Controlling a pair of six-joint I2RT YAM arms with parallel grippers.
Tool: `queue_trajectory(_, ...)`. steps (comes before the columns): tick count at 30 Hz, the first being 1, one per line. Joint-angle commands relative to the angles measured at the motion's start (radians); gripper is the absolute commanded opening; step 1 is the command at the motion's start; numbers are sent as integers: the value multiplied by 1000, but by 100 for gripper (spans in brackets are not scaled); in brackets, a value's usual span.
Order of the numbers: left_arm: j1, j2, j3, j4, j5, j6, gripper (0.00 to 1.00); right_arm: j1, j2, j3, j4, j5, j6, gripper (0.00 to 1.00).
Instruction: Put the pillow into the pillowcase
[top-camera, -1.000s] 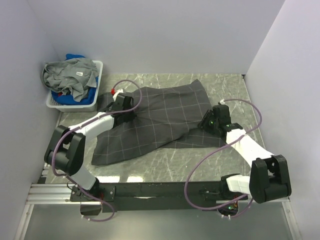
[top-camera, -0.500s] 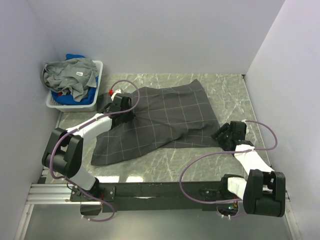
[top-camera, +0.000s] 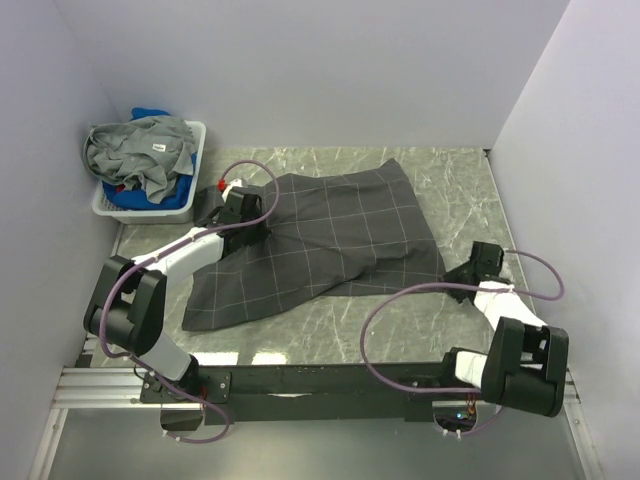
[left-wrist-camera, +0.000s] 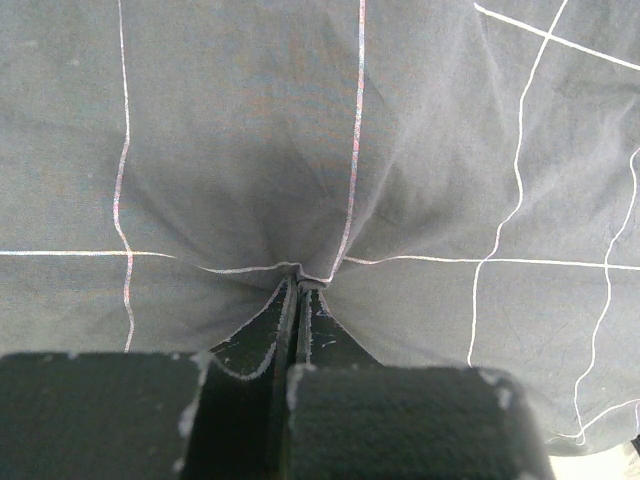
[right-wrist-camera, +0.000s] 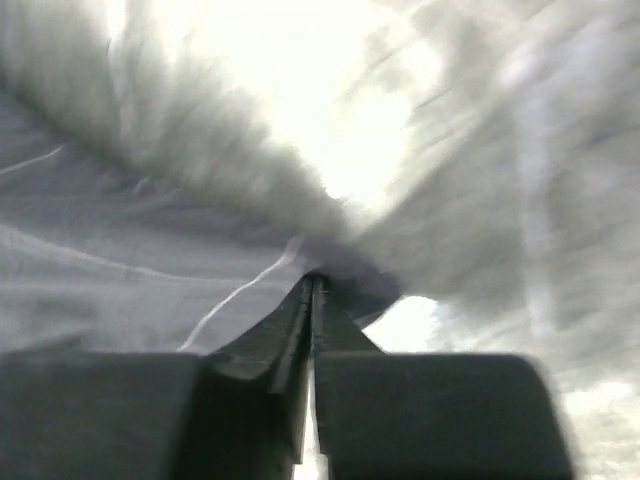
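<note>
Top external view, nearest first: the right gripper (top-camera: 463, 272) sits at four o'clock of the pillowcase (top-camera: 330, 240), right at the cloth's near right corner. On the right wrist camera the picture is badly blurred, but the jaws stand together with only a sliver of light between them, and dark cloth bunches at the tips, so it looks like a pinch on that corner. The pillowcase lies spread across the middle of the marble table (top-camera: 450, 170). Well inside its left part, the left gripper (top-camera: 256, 226) is clamped tight, the grid fabric puckering into its closed tips. Farthest back, at ten o'clock, a white basket (top-camera: 140, 212) holds crumpled clothes (top-camera: 140, 150).
</note>
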Motion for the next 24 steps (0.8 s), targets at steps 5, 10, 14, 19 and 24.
queue_trajectory(5, -55, -7, -10, -32, 7, -2, 1, -178, 31, 91, -55, -114, -74, 0)
queue_trajectory(10, -59, 1, -7, -23, 7, -12, 1, -102, -145, 2, -90, -69, -30, 40)
queue_trajectory(14, -61, 12, -2, -17, 13, -21, 1, -97, -222, -58, -87, -69, -4, 55)
queue_trajectory(19, -62, 13, 13, -21, 13, -21, 1, -97, -115, -32, -58, -92, 19, 53)
queue_trajectory(24, -62, 6, 21, -24, 16, -21, 1, -97, 7, -5, -1, -109, 49, 52)
